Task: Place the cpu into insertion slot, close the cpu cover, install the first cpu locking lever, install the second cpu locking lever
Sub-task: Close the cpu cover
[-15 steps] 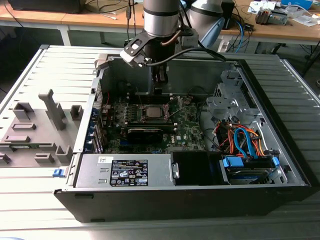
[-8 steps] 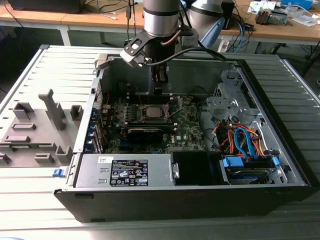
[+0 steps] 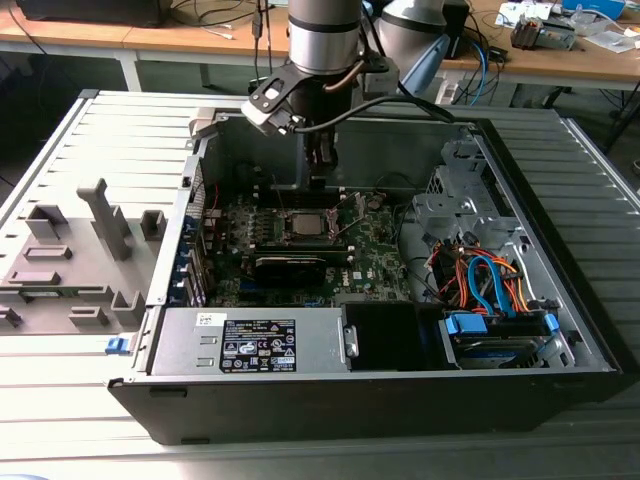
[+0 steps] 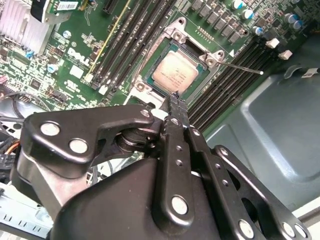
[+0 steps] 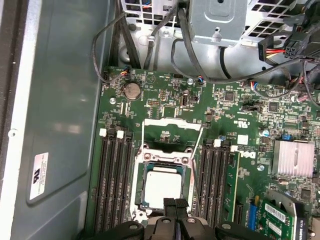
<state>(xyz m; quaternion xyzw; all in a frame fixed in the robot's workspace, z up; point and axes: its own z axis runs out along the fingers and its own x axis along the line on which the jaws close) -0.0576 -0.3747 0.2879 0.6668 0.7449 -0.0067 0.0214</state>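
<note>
With fingers together and empty, the gripper (image 5: 175, 201) hangs over one edge of the chip (image 5: 162, 186) seated in the socket (image 5: 138, 184), the open cover (image 5: 172, 122) standing beyond.

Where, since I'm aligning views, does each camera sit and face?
Exterior view: off the arm, above the open black metal computer case, looking down into it; grey arm and black pincer hang over the green motherboard.
First wrist view: on the wrist, looking along the shut pincer at the small silver-grey square cpu.
Second wrist view: on the wrist, looking obliquely past the pincer at that cpu.
Shared: both wrist views show the pincer, cpu and motherboard.
</note>
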